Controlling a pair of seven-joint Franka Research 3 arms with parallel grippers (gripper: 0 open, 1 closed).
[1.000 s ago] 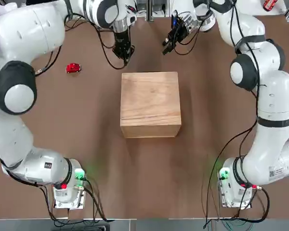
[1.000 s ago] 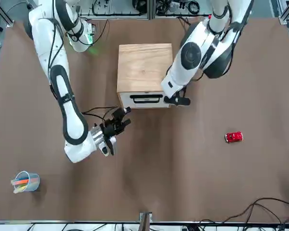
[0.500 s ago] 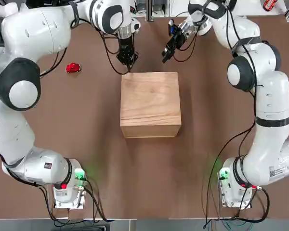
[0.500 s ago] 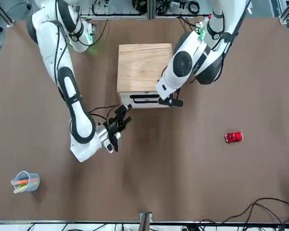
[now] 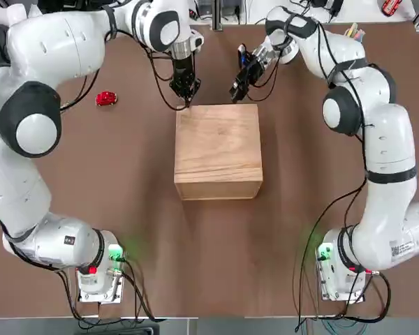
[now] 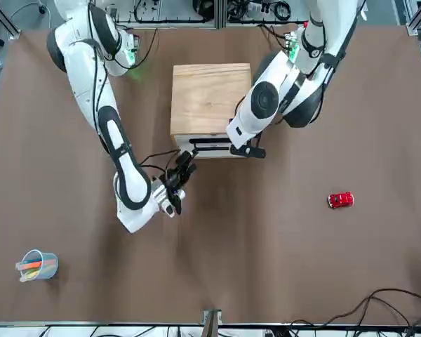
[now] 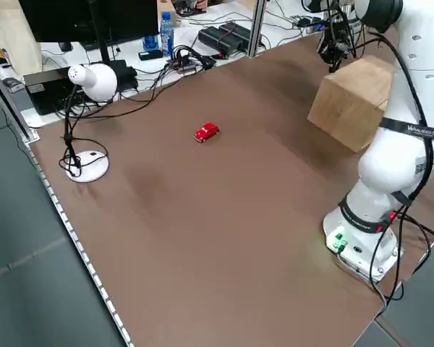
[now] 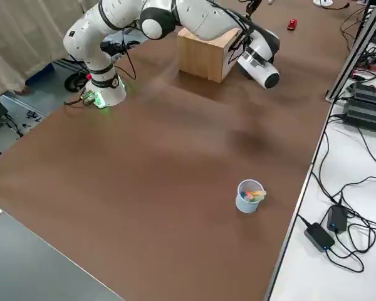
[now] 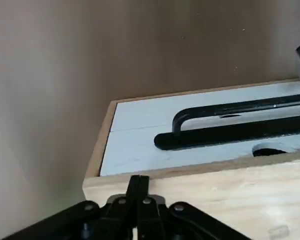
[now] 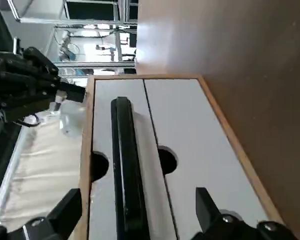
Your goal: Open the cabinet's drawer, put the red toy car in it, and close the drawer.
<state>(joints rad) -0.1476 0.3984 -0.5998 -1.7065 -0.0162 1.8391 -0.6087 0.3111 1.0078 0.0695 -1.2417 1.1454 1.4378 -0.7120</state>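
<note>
The drawer (image 10: 150, 165) is sitting shut in the cabinet (image 5: 218, 150), on the side facing away from the arms' bases. Its black handle (image 10: 126, 170) is lying right between the spread fingers of the right gripper (image 10: 140, 220). The left gripper (image 9: 138, 187), pressed together, is hovering at the cabinet's top corner. The red toy car (image 5: 106, 98) is waiting well off to the left.

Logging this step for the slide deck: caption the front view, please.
Open right tool nears the closed drawer handle; shut left tool beside the cabinet.
</note>
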